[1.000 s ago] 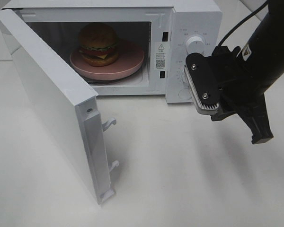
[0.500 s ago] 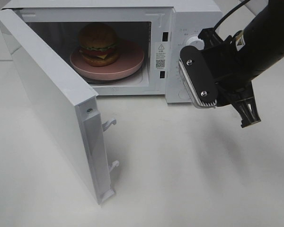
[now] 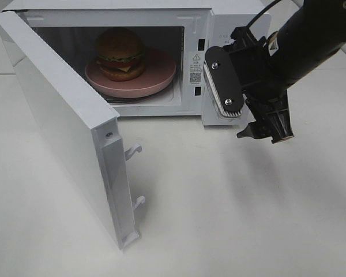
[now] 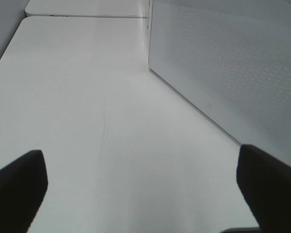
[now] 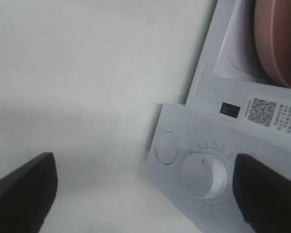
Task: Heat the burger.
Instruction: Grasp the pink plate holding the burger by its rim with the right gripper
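Observation:
The burger sits on a pink plate inside the white microwave, whose door hangs wide open to the left. My right gripper is open, hovering just in front of the microwave's control panel and hiding most of it from above. In the right wrist view the gripper faces the timer dial, with nothing between its fingers. My left gripper is open and empty over bare table beside the door's outer face. It is out of the high view.
A round button sits beside the dial, and a QR sticker marks the cavity frame. White table stretches in front of the microwave. The open door juts toward the front left.
My right gripper stayed open and moved left and back, closer to the microwave's control panel. Burger, plate and door stayed put.

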You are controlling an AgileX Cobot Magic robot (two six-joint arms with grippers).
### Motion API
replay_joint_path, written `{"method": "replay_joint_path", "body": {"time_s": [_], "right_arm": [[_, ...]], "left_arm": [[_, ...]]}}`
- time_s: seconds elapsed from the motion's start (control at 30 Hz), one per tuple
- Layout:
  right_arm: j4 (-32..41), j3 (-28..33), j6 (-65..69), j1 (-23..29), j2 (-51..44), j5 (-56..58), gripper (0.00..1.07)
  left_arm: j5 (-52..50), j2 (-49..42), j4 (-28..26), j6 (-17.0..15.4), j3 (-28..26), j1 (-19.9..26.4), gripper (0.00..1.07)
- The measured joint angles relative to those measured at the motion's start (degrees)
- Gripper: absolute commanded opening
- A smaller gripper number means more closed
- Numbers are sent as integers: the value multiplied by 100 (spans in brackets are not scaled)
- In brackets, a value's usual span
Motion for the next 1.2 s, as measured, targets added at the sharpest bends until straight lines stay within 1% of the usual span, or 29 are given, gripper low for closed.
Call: {"method": "replay_joint_path", "body": {"time_s": [0.07,0.2,0.37,0.47,0.53,0.63,0.83,0.9,1.03,1.07,1.2], "right_arm": [[-46,-223,17,109,206,-138,93],[-57,-372,17,223,367,-246,93],[-149,-728,17,390,745,-321,92],[-172,-785,17,401,796,-361,91],[-189,-1020,17,527,980,-458,91],[-189,-1192,17,602,1152,-550,90],[-195,-1432,17,676,1444,-607,90],[-195,-1621,40,693,1616,-688,89],[-189,-1805,74,693,1782,-693,89],[-195,-1942,80,693,1908,-693,88],[-195,-2131,80,693,2086,-699,88]], "left_arm": [[0,0,0,0,0,0,98],[0,0,0,0,0,0,98],[0,0,0,0,0,0,98],[0,0,0,0,0,0,98],[0,0,0,0,0,0,98],[0,0,0,0,0,0,98],[0,0,0,0,0,0,98],[0,0,0,0,0,0,98],[0,0,0,0,0,0,98],[0,0,0,0,0,0,98],[0,0,0,0,0,0,98]]}}
